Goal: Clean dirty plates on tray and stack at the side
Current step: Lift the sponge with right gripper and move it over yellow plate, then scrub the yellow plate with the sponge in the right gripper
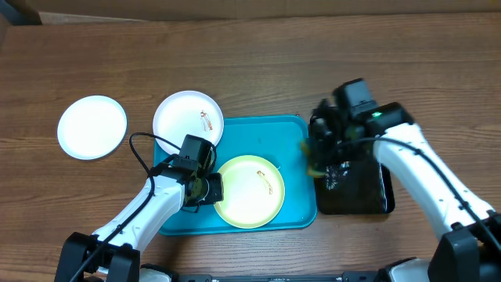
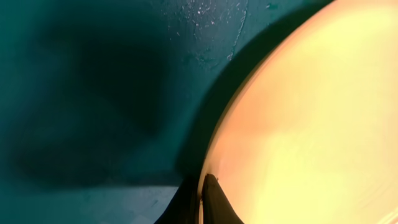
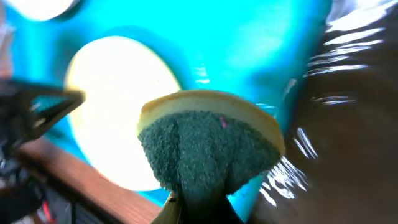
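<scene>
The turquoise tray [image 1: 291, 135] holds a pale yellow-green plate [image 1: 249, 192] with a brown-orange smear. A white smeared plate [image 1: 186, 117] rests on the tray's far left corner. A clean white plate [image 1: 92, 126] lies on the table to the left. My left gripper [image 1: 210, 189] is shut on the yellow-green plate's left rim [image 2: 214, 168]. My right gripper [image 1: 321, 153] is shut on a yellow sponge with a green scrub side [image 3: 208, 143], held above the tray's right edge. The plate [image 3: 109, 106] shows beyond the sponge.
A glossy black tray [image 1: 356, 188] sits just right of the turquoise tray, under my right arm. Brown wooden table lies all around.
</scene>
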`<state>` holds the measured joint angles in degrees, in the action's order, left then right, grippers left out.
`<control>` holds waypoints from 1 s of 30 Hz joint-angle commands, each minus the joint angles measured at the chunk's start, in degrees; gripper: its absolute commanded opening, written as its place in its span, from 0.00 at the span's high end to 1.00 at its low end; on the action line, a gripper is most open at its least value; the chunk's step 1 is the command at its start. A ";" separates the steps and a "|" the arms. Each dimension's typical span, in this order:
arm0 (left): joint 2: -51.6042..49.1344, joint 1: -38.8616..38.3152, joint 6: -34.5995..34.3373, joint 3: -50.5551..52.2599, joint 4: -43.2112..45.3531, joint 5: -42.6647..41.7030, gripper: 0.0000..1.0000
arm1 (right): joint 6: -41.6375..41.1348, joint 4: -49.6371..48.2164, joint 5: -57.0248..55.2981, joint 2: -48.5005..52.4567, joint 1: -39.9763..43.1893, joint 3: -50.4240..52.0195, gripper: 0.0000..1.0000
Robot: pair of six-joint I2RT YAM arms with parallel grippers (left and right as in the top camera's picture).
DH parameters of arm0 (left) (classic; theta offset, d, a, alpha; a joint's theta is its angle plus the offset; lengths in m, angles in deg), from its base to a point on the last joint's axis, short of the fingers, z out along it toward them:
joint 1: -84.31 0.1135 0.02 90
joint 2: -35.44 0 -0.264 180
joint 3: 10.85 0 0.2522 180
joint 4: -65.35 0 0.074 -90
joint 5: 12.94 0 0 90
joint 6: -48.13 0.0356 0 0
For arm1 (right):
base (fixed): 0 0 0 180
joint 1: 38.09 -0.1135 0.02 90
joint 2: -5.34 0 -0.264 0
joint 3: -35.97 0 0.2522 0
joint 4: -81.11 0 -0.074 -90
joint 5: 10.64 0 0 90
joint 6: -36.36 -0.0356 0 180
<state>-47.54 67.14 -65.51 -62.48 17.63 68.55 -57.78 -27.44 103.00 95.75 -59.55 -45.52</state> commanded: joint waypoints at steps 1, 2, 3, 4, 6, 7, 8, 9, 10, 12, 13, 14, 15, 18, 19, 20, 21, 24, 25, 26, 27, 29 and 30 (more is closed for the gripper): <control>0.15 -0.22 -1.95 0.17 0.96 1.49 0.96 | 2.29 -2.10 3.04 -0.61 -5.60 -0.87 0.96; 0.15 -0.22 -2.47 0.17 1.14 1.51 0.96 | 2.27 -3.13 1.60 -0.59 -7.61 -0.87 0.96; 0.15 -0.22 -3.02 0.17 1.25 1.51 0.96 | 2.27 -4.11 -0.24 -0.59 -9.44 -0.87 0.96; 0.15 -0.22 -3.52 0.17 1.25 1.53 0.96 | 2.27 -5.01 -2.29 -0.59 -11.08 -0.87 0.96; 0.15 -0.22 -3.87 0.22 1.22 1.51 0.96 | 2.25 -6.84 -8.13 -0.48 -14.84 -0.87 0.96; 0.15 -0.22 -3.85 0.22 1.22 1.53 0.96 | 2.25 -7.58 -11.23 -0.28 -16.70 -0.87 0.96; 0.15 -0.22 -3.85 0.22 1.22 1.53 0.96 | 2.23 -8.17 -13.53 -0.07 -18.16 -0.87 0.96; 0.15 -0.22 -3.85 0.22 1.22 1.53 0.96 | 2.25 -8.83 -15.85 0.33 -19.74 -0.87 0.96; 0.15 -0.22 -3.85 0.22 1.25 1.53 0.96 | 2.25 -9.57 -18.45 1.03 -21.55 -0.87 0.96; 0.15 -0.22 -3.85 0.22 1.25 1.51 0.96 | 2.23 -10.34 -22.86 2.32 -23.91 -0.87 0.96; 0.15 -0.22 -3.85 0.22 1.25 1.53 0.96 | 2.23 -10.78 -25.53 3.19 -25.16 -0.87 0.96; 0.15 -0.22 -3.85 0.22 1.25 1.53 0.96 | 2.23 -11.23 -28.04 4.31 -26.21 -0.87 0.96; 0.15 -0.22 -3.82 0.22 1.25 1.53 0.96 | 2.23 -11.78 -30.32 5.44 -27.10 -0.87 0.96; 0.15 -0.22 -3.82 0.22 1.22 1.51 0.96 | 2.23 -12.94 -35.43 9.07 -28.70 -0.87 0.96; 0.15 -0.22 -3.82 0.22 1.20 1.51 0.96 | 1.95 -13.16 -37.22 10.71 -28.81 -0.87 0.96; 0.15 -0.22 -3.80 0.22 1.20 1.51 0.96 | 1.46 -13.33 -37.77 11.69 -28.79 -0.87 0.96; 0.15 -0.22 -3.80 0.22 1.20 1.51 0.96 | 1.14 -13.70 -37.77 12.74 -28.79 -0.87 0.96; 0.15 -0.22 -3.82 0.22 1.20 1.51 0.96 | 0.70 -15.13 -37.75 14.58 -28.68 -0.87 0.96; 0.15 -0.22 -3.80 0.22 1.20 1.51 0.96 | 0.70 -15.80 -37.77 14.97 -28.68 -0.87 0.92; 0.15 -0.22 -3.80 0.22 1.20 1.51 0.96 | 0.70 -16.20 -37.75 15.06 -28.68 -0.87 0.87; 0.15 -0.22 -3.80 0.22 1.20 1.51 0.96 | 0.70 -16.55 -37.75 15.10 -28.68 -0.87 0.83; 0.15 -0.22 -3.80 0.22 1.18 1.51 0.96 | 0.33 -16.70 -37.75 15.10 -28.68 -0.87 0.75; 0.15 -0.22 -3.80 0.22 1.14 1.51 0.96 | -0.55 -16.57 -37.77 15.10 -28.68 -0.87 0.74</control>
<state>-47.54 67.14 -68.55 -62.48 18.68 68.75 -56.97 -43.85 66.78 111.16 -88.33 -45.52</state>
